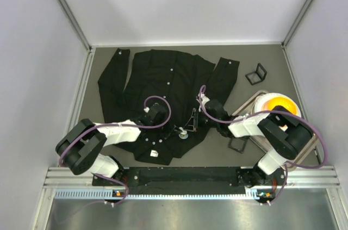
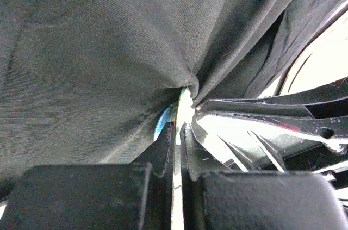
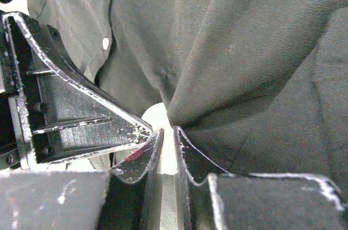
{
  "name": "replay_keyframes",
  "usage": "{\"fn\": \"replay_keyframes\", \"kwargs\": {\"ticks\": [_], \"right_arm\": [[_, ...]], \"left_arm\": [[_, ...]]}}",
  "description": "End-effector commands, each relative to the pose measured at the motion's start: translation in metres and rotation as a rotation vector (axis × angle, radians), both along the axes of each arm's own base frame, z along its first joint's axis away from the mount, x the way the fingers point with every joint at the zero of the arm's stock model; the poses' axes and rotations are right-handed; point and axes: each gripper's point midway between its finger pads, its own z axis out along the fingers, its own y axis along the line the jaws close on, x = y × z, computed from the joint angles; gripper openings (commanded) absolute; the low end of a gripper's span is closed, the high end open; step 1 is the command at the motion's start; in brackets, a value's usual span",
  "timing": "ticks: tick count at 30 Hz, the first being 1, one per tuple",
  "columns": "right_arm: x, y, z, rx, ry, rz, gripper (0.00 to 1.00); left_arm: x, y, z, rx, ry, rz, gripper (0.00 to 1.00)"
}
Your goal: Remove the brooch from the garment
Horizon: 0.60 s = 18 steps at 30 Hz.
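Note:
The garment (image 1: 157, 78), a black button-up shirt with white buttons, lies spread on the grey table. The brooch (image 1: 184, 135), a small pale disc with a bluish edge, sits near the shirt's lower right hem. My left gripper (image 1: 178, 131) and right gripper (image 1: 190, 127) meet at it from either side. In the left wrist view my gripper (image 2: 179, 126) is shut on the brooch's thin pale edge (image 2: 184, 104), with cloth (image 2: 98, 50) puckered at the tips. In the right wrist view my gripper (image 3: 167, 131) is shut on the pale disc (image 3: 156, 116), with fabric (image 3: 244, 50) bunched against it.
A metal tray (image 1: 312, 143) holding an orange and white bowl (image 1: 278, 106) stands at the right. A small black frame (image 1: 256, 74) lies beyond it and another (image 1: 237, 145) beside the right arm. White walls close in the table on three sides.

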Motion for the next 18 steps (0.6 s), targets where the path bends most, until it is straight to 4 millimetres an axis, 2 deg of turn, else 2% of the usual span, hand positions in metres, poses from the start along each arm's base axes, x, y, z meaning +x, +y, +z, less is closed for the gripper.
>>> {"fn": "replay_keyframes", "kwargs": {"ticks": [1,10,18], "right_arm": [[0.01,0.007,0.007,-0.007,-0.038,-0.013,0.1],[0.012,0.011,0.005,-0.013,-0.029,-0.001,0.06],[0.014,0.008,0.001,-0.039,-0.018,-0.023,0.0]], "left_arm": [[0.006,0.001,0.003,0.025,-0.07,-0.024,0.0],[0.011,-0.012,0.006,0.039,-0.158,-0.163,0.0],[0.013,-0.004,0.012,0.075,-0.223,-0.164,0.0]]}}
